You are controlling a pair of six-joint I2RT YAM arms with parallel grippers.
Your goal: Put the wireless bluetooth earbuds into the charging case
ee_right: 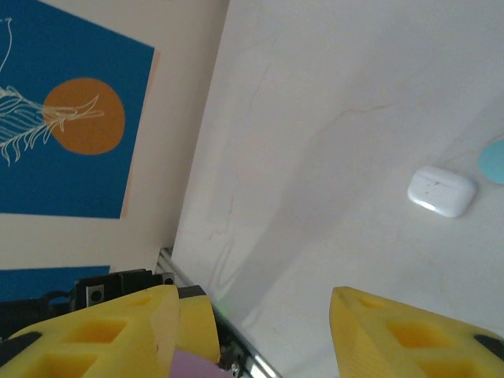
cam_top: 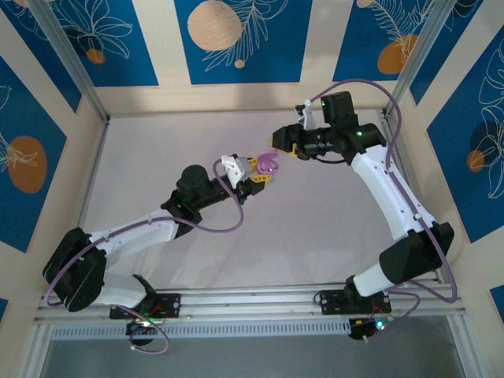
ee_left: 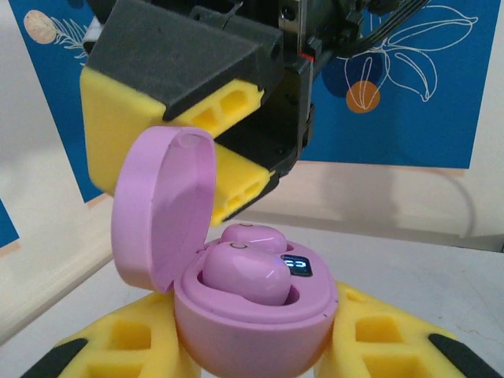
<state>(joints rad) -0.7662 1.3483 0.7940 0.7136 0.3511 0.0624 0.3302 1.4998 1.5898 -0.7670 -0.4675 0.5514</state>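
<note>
Tabletop point(cam_top: 299, 236), white and wide, is seen spread beneath both arms, with blue patterned panels point(cam_top: 87, 39) standing on the walls around it. From the near edge the left arm point(cam_top: 134, 232) is stretched toward the middle of the table, and the right arm point(cam_top: 386, 189) is bent in from the right side to meet it.

In the top view the left gripper point(cam_top: 264, 173) and the right gripper point(cam_top: 285, 142) are found close together above the table's centre. The left gripper's yellow fingers point(ee_left: 118, 346) are closed narrowly on the pink charging case point(ee_left: 252, 331), which is held upright and lifted off the table. Its round lid point(ee_left: 161, 209) is hinged open and tilted back to the left in the left wrist view.

The right gripper is held just above and behind the lid with its jaws standing apart and nothing clasped between them. A sliver of pink is seen beside one finger in the right wrist view; whether it is touched cannot be told.

Two pink earbuds point(ee_left: 240, 276) are seated side by side in the case, and a small lit display point(ee_left: 295, 266) is shown next to them.

On the table, well apart, a white oval case point(ee_right: 442, 190) is laid closed, with the edge of a light blue object point(ee_right: 494, 161) near it.
</note>
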